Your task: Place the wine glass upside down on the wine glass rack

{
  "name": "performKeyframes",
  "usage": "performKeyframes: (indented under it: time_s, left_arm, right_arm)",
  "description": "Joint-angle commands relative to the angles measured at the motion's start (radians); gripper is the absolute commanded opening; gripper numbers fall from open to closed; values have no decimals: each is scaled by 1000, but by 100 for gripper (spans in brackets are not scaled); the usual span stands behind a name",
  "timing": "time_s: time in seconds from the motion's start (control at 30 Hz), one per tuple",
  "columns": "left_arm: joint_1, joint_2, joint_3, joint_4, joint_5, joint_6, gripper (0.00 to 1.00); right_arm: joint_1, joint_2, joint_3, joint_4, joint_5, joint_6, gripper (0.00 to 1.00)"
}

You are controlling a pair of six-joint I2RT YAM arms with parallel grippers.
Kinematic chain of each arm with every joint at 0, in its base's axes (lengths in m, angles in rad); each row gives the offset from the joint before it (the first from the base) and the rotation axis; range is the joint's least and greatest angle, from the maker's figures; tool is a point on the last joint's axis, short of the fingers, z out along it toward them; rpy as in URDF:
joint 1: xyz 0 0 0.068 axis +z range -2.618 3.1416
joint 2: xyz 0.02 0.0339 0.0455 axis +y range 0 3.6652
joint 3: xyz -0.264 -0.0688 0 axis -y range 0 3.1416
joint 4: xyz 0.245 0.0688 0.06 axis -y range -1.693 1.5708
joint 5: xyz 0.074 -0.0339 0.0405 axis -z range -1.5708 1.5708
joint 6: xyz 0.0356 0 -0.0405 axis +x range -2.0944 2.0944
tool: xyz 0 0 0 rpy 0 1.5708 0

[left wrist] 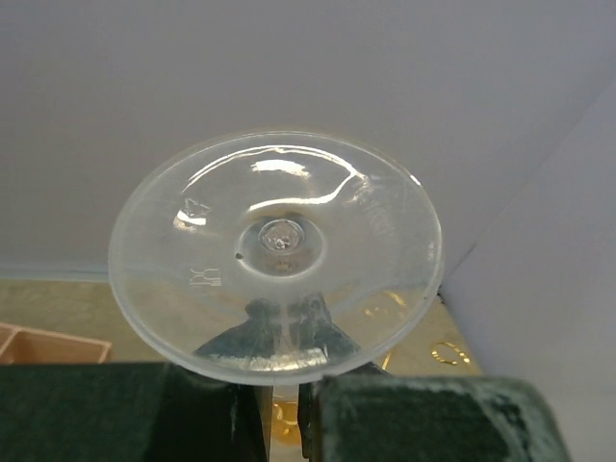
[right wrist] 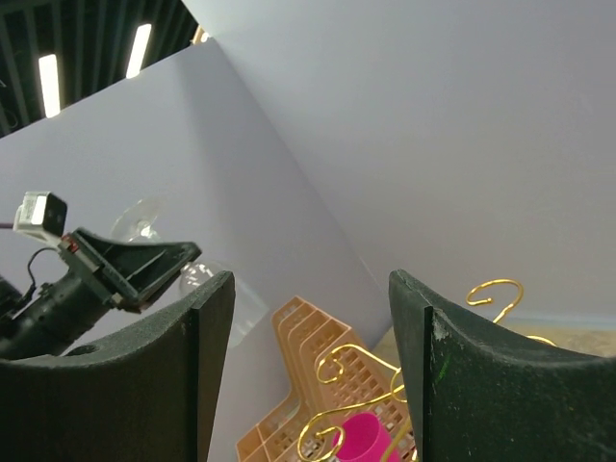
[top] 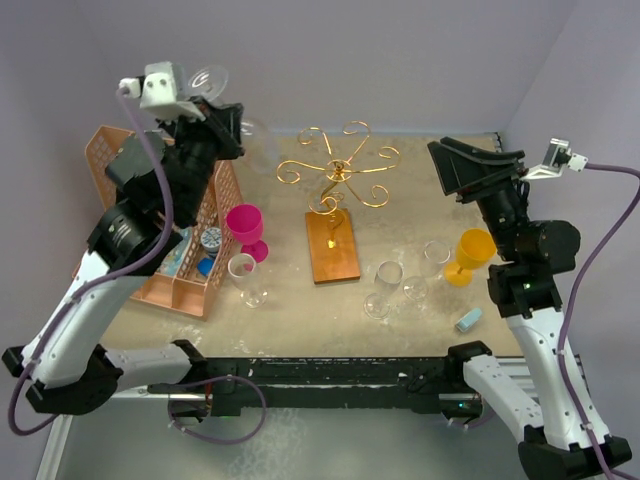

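Left wrist: wine glass (left wrist: 279,241) in hand (left wrist: 284,423)

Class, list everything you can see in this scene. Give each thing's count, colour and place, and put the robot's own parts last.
wine glass: one, clear, held upside down, above the table's far left
rack: one, gold wire on a brown wooden base, middle
organiser: one, peach, left, small blue things inside
pink glass: one, beside the organiser
clear glasses: apparently three; one by the pink glass, the rest right of the rack
orange glass: one, right
small block: one, light blue, near right
left claw: shut on the wine glass
right claw: open, empty, raised at right
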Motion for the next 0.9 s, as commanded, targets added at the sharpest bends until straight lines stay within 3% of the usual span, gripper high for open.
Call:
performKeyframes:
  time_s: [0.0, 0.3, 0.47, 0.87]
  left_arm:
    - [-2, -116, -136, -24, -120, 69, 0]
    - [-2, -287, -488, -8, 303, 128, 0]
    - [-1, -304, -584, 91, 474, 170, 0]
    - [-2, -236, -663, 186, 501, 268, 0]
  right_arm:
    - [0, -21, 27, 4, 20, -47, 67]
    - [0, -47, 30, -20, 45, -97, 67]
    - [1, -42, 23, -3, 36, -116, 68]
    - [0, 16, 65, -60, -110, -228, 67]
